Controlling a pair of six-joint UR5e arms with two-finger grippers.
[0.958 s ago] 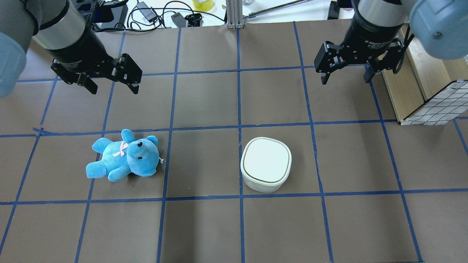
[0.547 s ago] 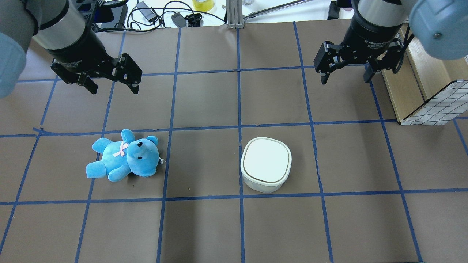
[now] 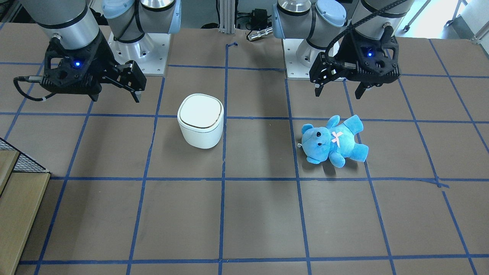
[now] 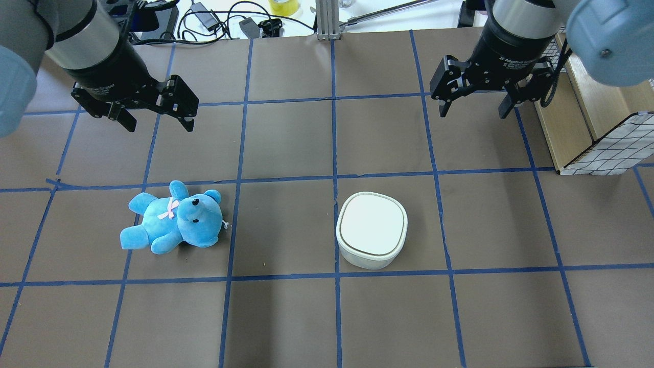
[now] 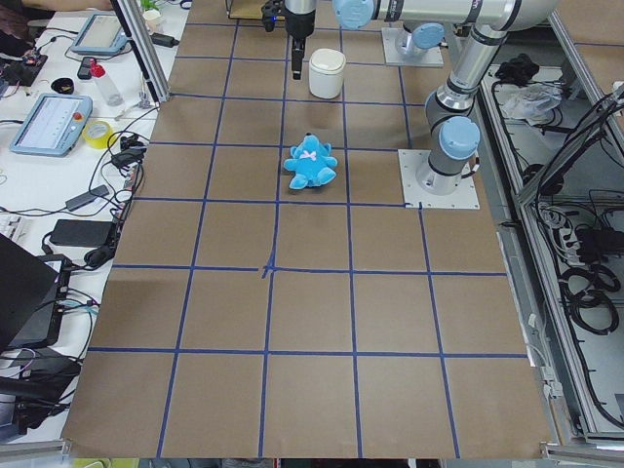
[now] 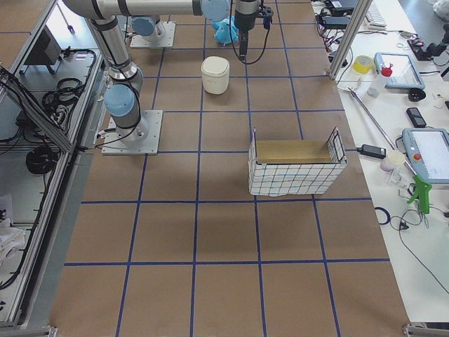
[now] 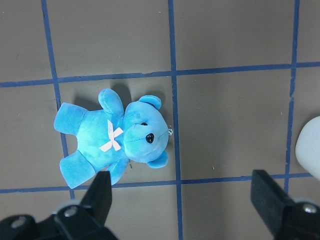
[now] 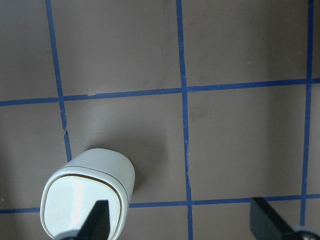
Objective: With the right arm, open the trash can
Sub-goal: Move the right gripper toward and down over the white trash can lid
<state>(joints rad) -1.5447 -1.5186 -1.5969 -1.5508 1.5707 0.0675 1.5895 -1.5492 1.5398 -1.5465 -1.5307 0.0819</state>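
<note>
The white trash can (image 4: 371, 230) stands upright on the brown table with its lid shut; it also shows in the front view (image 3: 200, 120) and at the lower left of the right wrist view (image 8: 82, 205). My right gripper (image 4: 474, 112) is open and empty, hovering high, behind and to the right of the can; it is also in the front view (image 3: 114, 97) and the right wrist view (image 8: 182, 225). My left gripper (image 4: 159, 125) is open and empty above the table, behind a blue teddy bear (image 4: 173, 224).
A wire-mesh box with a cardboard liner (image 4: 603, 148) stands at the table's right edge, close to the right arm. Cables and tools (image 4: 214, 18) lie beyond the far edge. Blue tape lines grid the table.
My right gripper has shifted a little to the left, still open. The left arm, can and teddy have not moved.
</note>
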